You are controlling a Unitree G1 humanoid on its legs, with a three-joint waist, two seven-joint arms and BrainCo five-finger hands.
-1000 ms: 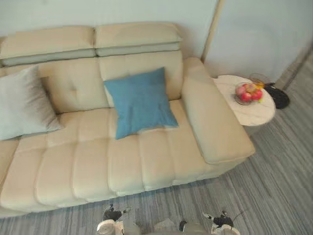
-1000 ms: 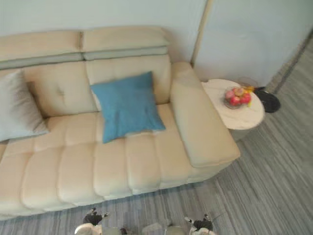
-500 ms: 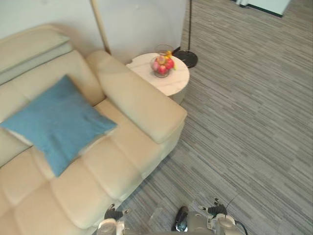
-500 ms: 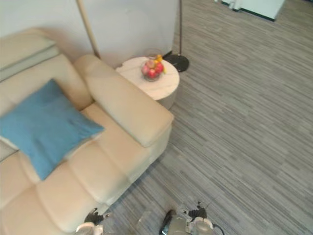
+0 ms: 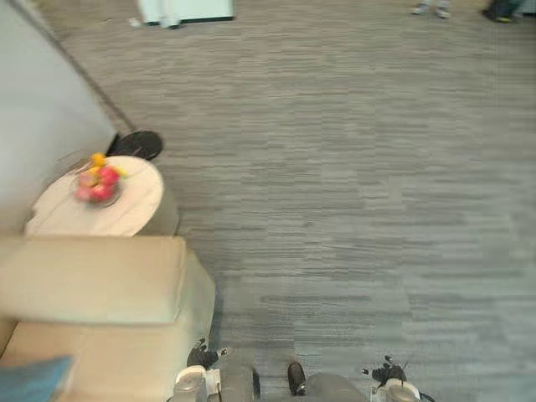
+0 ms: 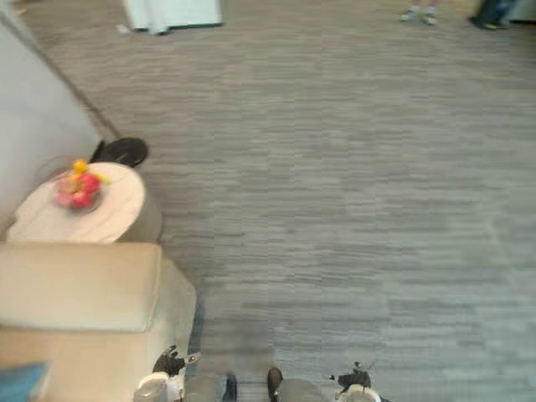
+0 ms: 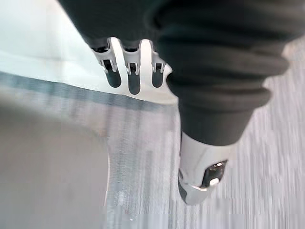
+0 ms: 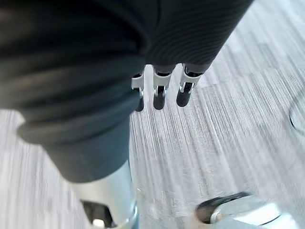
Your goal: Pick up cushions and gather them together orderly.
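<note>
While left hand (image 7: 214,71) and right hand (image 8: 95,71) hang, fingers (image 7: 134,78) extend straight.

The left hand (image 7: 215,81) hangs with straight fingers (image 7: 134,80) and thumb (image 7: 202,167) apart, over striped grey floor (image 7: 271,162) near a pale surface (image 7: 38,47).

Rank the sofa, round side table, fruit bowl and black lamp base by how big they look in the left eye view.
1. Sofa, though the frame cuts it off.
2. Side table.
3. Fruit bowl and lamp base: about alike, too close to rank.
</note>
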